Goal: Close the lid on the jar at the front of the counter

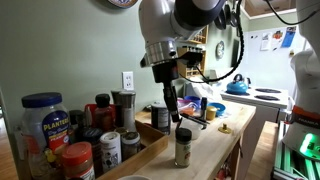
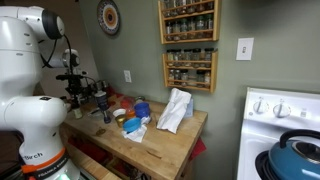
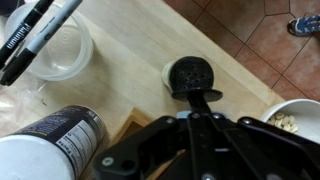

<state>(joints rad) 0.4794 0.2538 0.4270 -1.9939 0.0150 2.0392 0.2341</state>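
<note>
The small clear-glass spice jar (image 1: 183, 150) stands upright near the front edge of the light wooden counter (image 1: 216, 140). Its round black lid (image 1: 183, 132) sits open on top. In the wrist view I look straight down on the lid (image 3: 190, 73), which stands open, baring the shaker holes. My gripper (image 1: 177, 118) hangs just above the jar, pointing down with its fingers pressed together and nothing between them. In the wrist view the fingertips (image 3: 201, 98) reach the near edge of the lid; I cannot tell whether they touch it. In an exterior view the gripper (image 2: 104, 108) is small and dark over the counter (image 2: 160, 146).
A blue-lidded Planters jar (image 1: 42, 120), a red-lidded jar (image 1: 77, 158) and a white-labelled shaker (image 1: 110, 148) crowd the counter's near end. A clear tub holding two markers (image 3: 50, 45) and a white bowl (image 3: 300, 118) flank the jar. A white cloth (image 2: 175, 110) and a stove with a blue kettle (image 2: 298, 156) lie beyond.
</note>
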